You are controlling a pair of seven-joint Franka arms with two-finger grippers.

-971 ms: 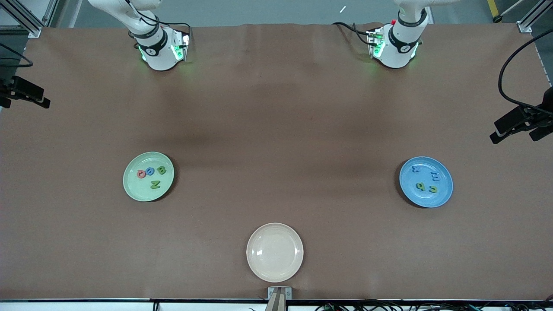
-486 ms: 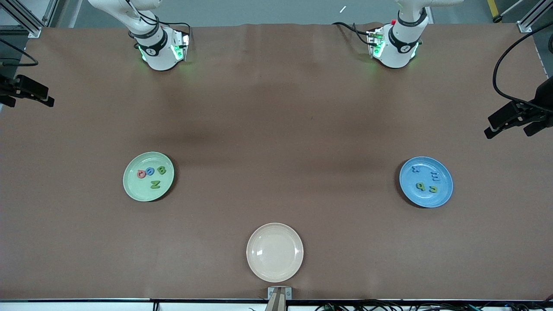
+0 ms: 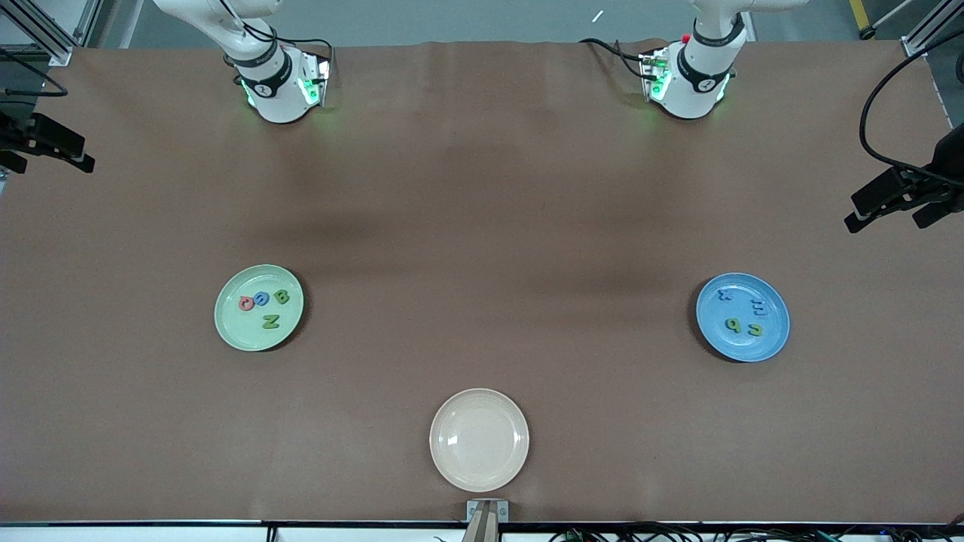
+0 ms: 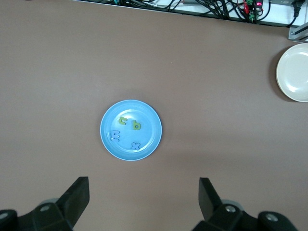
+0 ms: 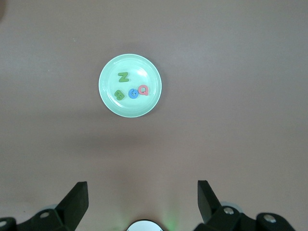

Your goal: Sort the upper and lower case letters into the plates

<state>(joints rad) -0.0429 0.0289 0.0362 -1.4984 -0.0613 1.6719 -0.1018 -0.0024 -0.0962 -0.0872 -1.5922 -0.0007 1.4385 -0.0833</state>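
Note:
The mint green plate (image 3: 241, 331) (image 5: 130, 108) holds a red Q (image 3: 245, 302) (image 5: 143, 90), blue G (image 3: 261, 299) (image 5: 133, 93), green B (image 3: 282, 296) (image 5: 119, 94) and green N (image 3: 270, 321) (image 5: 123, 77). The blue plate (image 3: 734, 346) (image 4: 149, 126) holds a blue x (image 3: 724, 295) (image 4: 136, 145), blue E (image 3: 759, 306) (image 4: 115, 135) and two green lower-case letters (image 3: 742, 327) (image 4: 136, 126). My left gripper (image 3: 892, 214) (image 4: 143, 192) hangs open and empty high over the left arm's end of the table. My right gripper (image 3: 45, 159) (image 5: 142, 195) hangs open and empty high over the right arm's end.
An empty cream plate (image 3: 479, 440) (image 4: 293, 72) sits near the front edge, midway between the two coloured plates. The arm bases (image 3: 279, 83) (image 3: 689, 75) stand along the table's edge farthest from the front camera. Brown tabletop (image 3: 482, 263) lies between the plates.
Both grippers have drifted a little toward the bases' edge of the table, still open. Plates and letters have not moved.

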